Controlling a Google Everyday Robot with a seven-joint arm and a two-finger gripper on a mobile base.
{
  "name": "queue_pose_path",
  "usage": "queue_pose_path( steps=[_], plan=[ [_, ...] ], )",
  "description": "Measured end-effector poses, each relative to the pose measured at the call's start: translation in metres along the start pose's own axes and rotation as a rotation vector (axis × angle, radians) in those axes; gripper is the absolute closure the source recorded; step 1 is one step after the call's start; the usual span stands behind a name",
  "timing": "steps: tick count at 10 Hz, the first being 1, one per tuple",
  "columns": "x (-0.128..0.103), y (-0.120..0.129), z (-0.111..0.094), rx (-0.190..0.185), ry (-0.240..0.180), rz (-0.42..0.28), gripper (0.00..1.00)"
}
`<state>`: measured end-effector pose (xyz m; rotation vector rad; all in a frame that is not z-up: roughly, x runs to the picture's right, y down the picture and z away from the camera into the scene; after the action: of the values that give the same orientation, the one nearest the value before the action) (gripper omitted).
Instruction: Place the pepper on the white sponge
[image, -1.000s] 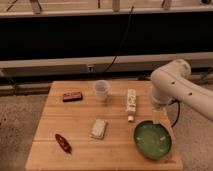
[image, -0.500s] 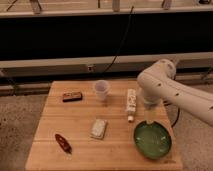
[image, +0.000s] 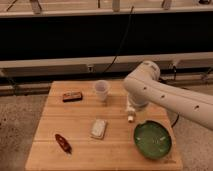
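Observation:
The dark red pepper (image: 62, 142) lies on the wooden table (image: 75, 120) near its front left corner. The white sponge (image: 99, 128) rests flat at the table's middle, to the right of and a little behind the pepper. My white arm (image: 150, 92) reaches in from the right, its bend hanging over the table's right half, well clear of both. The gripper does not show; it is hidden behind the arm. It stands open, and nothing has left the table.
A translucent white cup (image: 102, 90) stands at the back centre, with a flat brown-red bar (image: 72, 96) to its left. A white bottle's tip (image: 130, 117) pokes out under the arm. A green bowl (image: 152, 140) sits front right. A dark wall runs behind the table.
The arm has swung left over the table and now covers most of the white bottle. Pepper, sponge, cup, bar and bowl have not moved.

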<state>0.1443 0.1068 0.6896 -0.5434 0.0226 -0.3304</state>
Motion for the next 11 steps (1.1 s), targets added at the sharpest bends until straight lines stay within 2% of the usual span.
queue_pose_path(
  steps=[2,5,8,11],
  plan=[
    [-0.021,-0.007,-0.002,0.015,0.005,-0.055,0.20],
    [-0.027,-0.007,-0.002,0.020,0.010,-0.110,0.20],
    [-0.058,-0.019,-0.006,0.044,0.004,-0.186,0.20],
    [-0.065,-0.023,-0.006,0.055,-0.001,-0.241,0.20]
  ],
)
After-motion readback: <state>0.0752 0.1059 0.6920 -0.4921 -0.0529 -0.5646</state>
